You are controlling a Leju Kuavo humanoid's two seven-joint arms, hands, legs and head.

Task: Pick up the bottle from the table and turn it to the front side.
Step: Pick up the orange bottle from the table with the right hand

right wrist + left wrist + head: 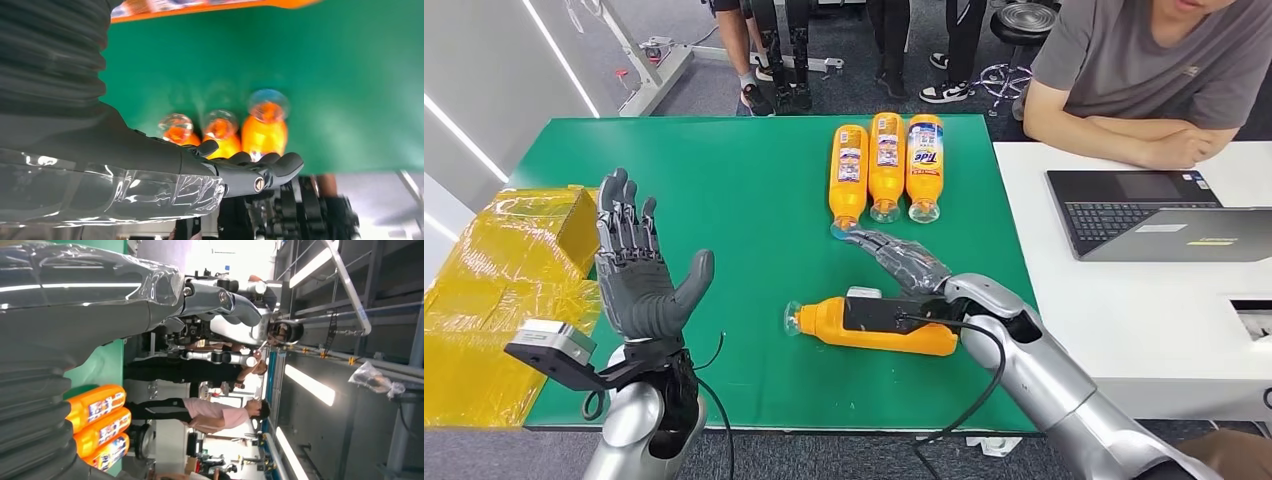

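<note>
From the head view we see the orange bottle (874,327) lying on its side on the green counter (724,190), nearer the robot than the row of three bottles (886,165); the right hand (902,258) hovers flat between bottle and row with fingers extended, gripping nothing, and the left hand (639,265) stands raised well to the left of the bottle, its fingers spread and empty. In the left wrist view we see the row beyond that hand's grey cover (65,305). In the right wrist view the fingers (270,167) reach toward the row's clear caps (220,122).
</note>
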